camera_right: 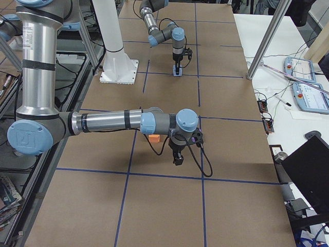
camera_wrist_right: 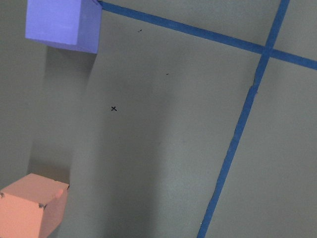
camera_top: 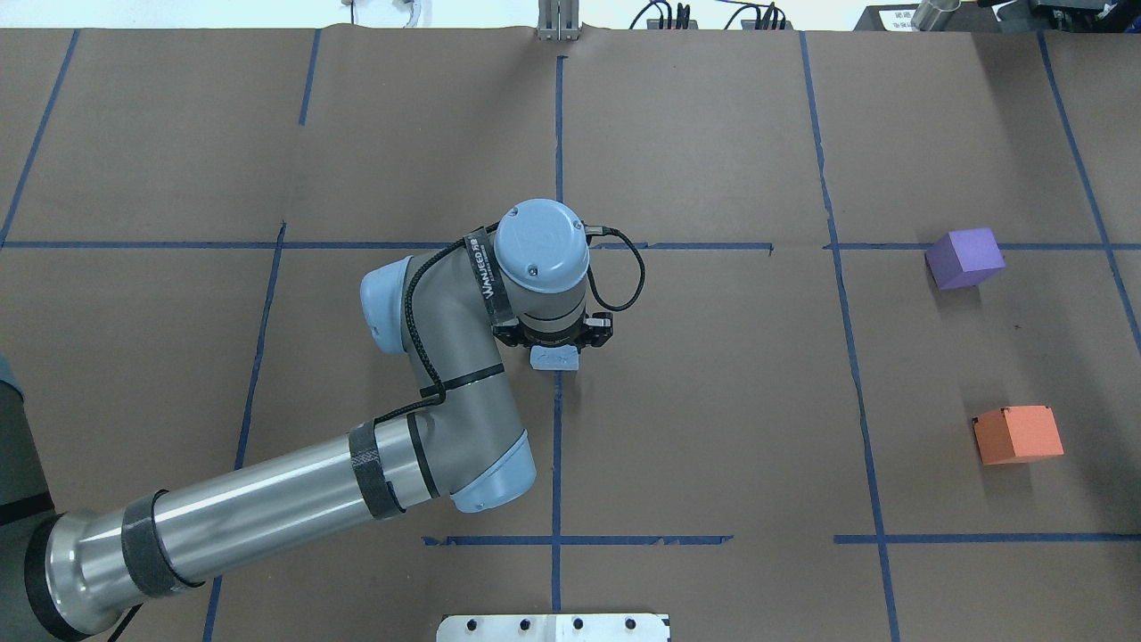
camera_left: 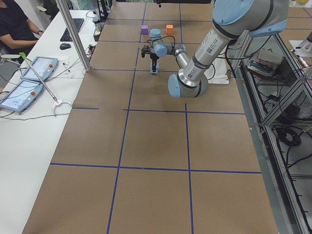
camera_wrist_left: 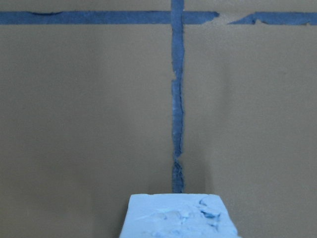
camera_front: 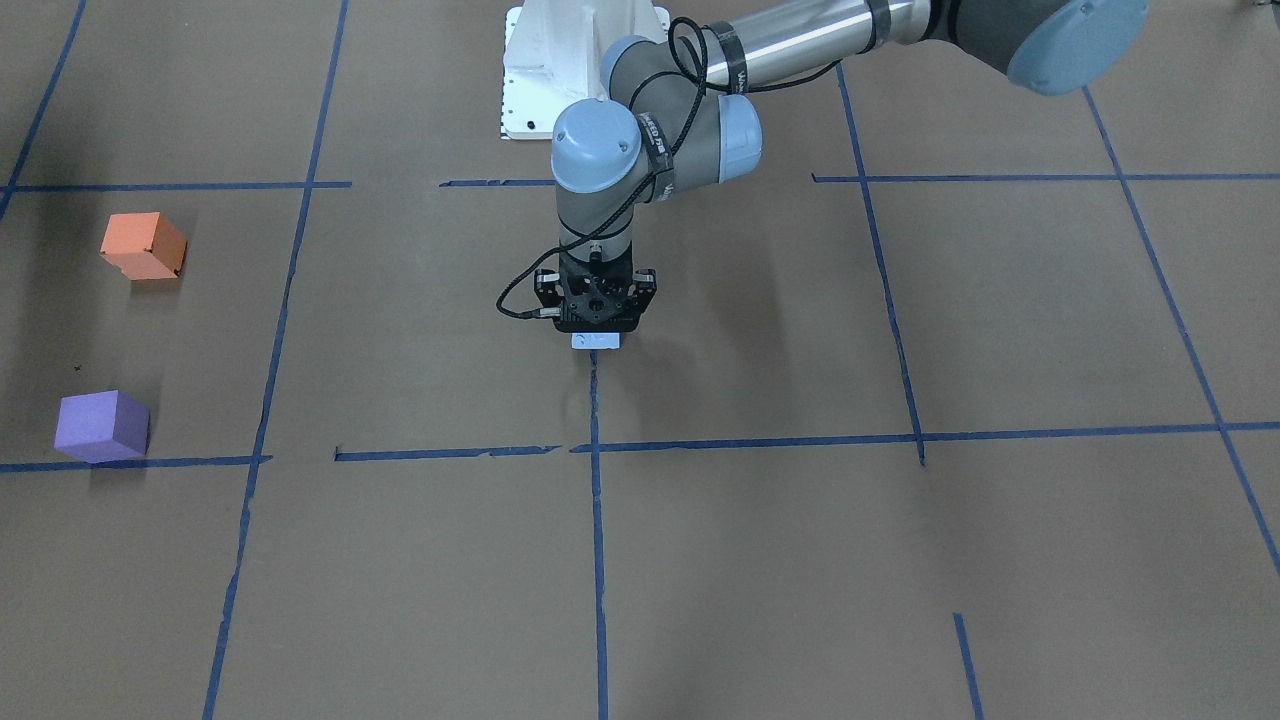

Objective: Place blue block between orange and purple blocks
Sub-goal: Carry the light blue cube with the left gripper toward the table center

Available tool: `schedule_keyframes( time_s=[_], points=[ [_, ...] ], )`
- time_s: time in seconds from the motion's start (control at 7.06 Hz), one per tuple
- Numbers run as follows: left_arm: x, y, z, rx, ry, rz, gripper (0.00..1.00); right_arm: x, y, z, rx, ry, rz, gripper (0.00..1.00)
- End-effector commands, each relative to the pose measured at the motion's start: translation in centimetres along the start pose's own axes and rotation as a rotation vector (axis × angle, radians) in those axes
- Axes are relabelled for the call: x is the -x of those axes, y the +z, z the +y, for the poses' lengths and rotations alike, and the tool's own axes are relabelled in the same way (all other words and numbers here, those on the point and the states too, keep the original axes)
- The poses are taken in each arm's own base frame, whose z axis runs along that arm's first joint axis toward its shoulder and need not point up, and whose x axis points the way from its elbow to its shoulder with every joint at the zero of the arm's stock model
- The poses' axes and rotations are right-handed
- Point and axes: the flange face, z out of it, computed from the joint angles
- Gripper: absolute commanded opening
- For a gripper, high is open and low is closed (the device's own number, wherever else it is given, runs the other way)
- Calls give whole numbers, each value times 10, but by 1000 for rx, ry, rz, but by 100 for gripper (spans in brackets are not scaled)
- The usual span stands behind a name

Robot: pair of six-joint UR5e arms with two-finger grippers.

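Note:
My left gripper [camera_front: 597, 318] points straight down at the table's middle and is shut on the pale blue block [camera_front: 596, 341], which sits low over a blue tape line. The block also shows in the overhead view [camera_top: 554, 359] and at the bottom of the left wrist view [camera_wrist_left: 178, 217]. The orange block [camera_top: 1018, 434] and the purple block [camera_top: 964, 258] sit apart at the table's right end, with bare paper between them. The right wrist view looks down on both the purple block [camera_wrist_right: 62, 22] and the orange block [camera_wrist_right: 29, 206]. My right gripper [camera_right: 178, 160] shows only in the exterior right view, so I cannot tell its state.
Brown paper [camera_top: 713, 401] with a grid of blue tape lines [camera_top: 847, 357] covers the table. The robot's white base plate [camera_front: 530, 90] is at the near edge. Tablets and cables lie on a side desk [camera_left: 34, 78].

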Motion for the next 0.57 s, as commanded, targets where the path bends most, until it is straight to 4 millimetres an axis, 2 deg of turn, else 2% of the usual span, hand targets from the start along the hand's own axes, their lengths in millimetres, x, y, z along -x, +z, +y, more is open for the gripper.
schedule_keyframes(
  time_s=[0.0,0.14,0.28,0.42],
  points=[
    [-3,4,1,-53,16,17,100,5,-2,-5,-31,-41,9,100],
    [-6,0,1,-67,27,52,100,12,-3,-14,-41,-12,8,100],
    [-5,-26,-12,-103,23,98,100,34,-7,-33,-77,14,5,100],
    [9,-75,-30,-162,8,160,100,57,-10,-52,-134,38,-4,100]
  ],
)
